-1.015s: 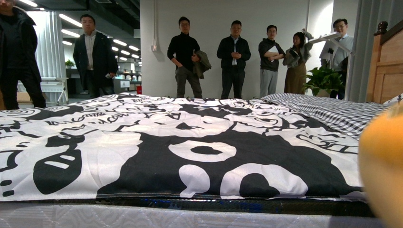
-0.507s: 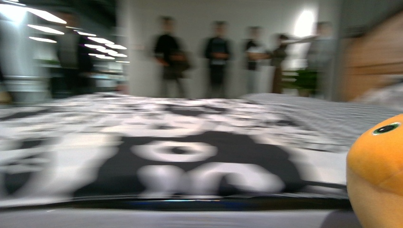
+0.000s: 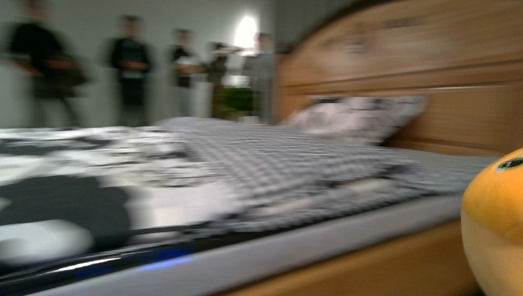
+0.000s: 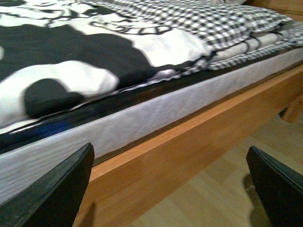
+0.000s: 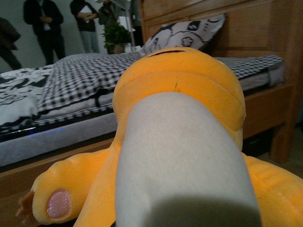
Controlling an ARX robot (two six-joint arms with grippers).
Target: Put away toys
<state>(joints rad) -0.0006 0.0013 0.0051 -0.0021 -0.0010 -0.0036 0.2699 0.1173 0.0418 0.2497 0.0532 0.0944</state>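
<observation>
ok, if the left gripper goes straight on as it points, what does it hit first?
Probably the bed's wooden side rail, just under the mattress edge; the left gripper is open and empty. Depth unclear.

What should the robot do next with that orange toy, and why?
Probably lift the toy over the bed, toward the pillow. The toy fills the right wrist view and, in the front view, appears in front of the bed's side rather than above the mattress. No toy box shows, so the bed looks the likeliest spot. The left hand is open and empty.
</observation>
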